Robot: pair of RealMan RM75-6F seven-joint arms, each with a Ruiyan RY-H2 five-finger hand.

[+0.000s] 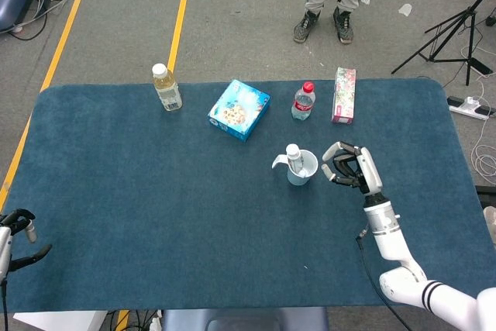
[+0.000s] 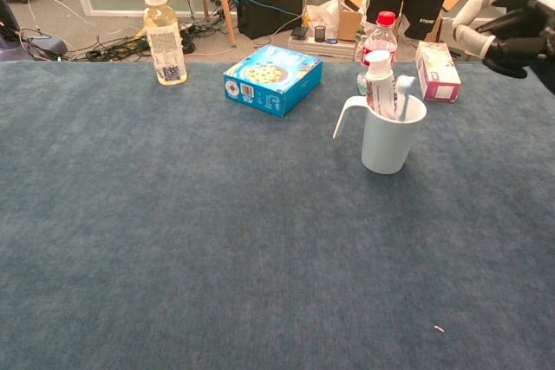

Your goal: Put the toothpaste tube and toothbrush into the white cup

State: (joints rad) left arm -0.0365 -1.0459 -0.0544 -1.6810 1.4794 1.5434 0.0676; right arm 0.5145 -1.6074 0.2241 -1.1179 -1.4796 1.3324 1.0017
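1. Right of centre in the head view, the white cup (image 1: pixel 301 168) stands upright on the blue table (image 1: pixel 155 215), handle to frame left.
2. Toothpaste tube (image 2: pixel 380 84) is in the cup, standing near-vertical with its cap end up, leaning on the left-hand inner wall in the chest view.
3. Toothbrush (image 2: pixel 403 93) is also in the cup; only a pale blue end shows above the rim, just right of the tube. Long axis looks roughly upright; which end is up I cannot tell.
4. Right hand (image 1: pixel 350 167) is just right of the cup, apart from it, fingers curled loosely with nothing in them; in the chest view it sits at the upper right edge (image 2: pixel 512 28), above cup height.
5. Left hand (image 1: pixel 14 234) is at the lower left edge of the head view, low by the table corner; fingers about half open.
6. Judgement: both items look placed, so the step is a clean retreat. Pull the right hand up and away to frame right, and keep the fingers off the rim so the light cup does not tip.
7. Bystanders along the far edge: yellow bottle (image 1: pixel 167 87), blue box (image 1: pixel 239 109), red-capped bottle (image 1: pixel 303 101), pink box (image 1: pixel 344 95).
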